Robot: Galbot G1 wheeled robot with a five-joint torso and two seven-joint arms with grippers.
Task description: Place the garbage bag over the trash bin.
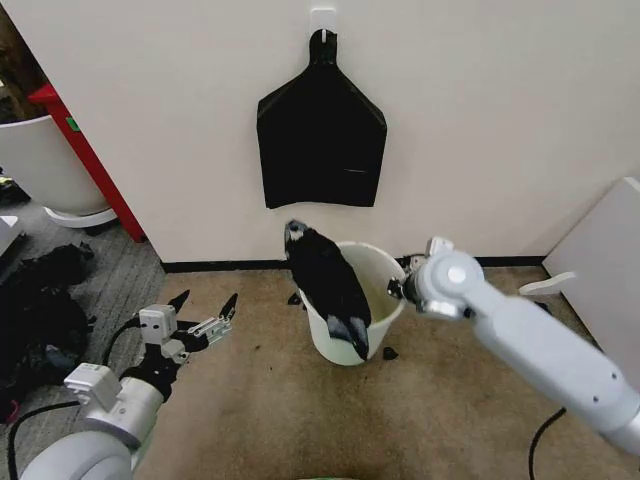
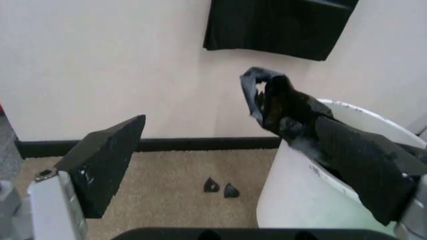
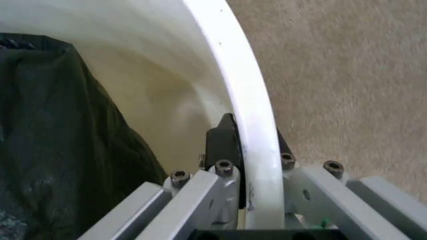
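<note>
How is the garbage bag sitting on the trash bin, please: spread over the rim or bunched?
Bunched. The garbage bag lies as a narrow strip across the trash bin, most of the rim bare.

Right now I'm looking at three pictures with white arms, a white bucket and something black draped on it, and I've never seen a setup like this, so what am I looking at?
It is a wheeled robot with two arms. The wide picture comes from its head camera; the other two come from cameras on its wrists. On the carpet by the wall stands the trash bin, a small white bucket. The garbage bag lies loosely across its rim, not yet spread over it. The right gripper is clamped on the bin's rim, one finger inside, one outside. The left gripper hangs open beside the bin, holding nothing. Another black bag hangs on the wall above.
</note>
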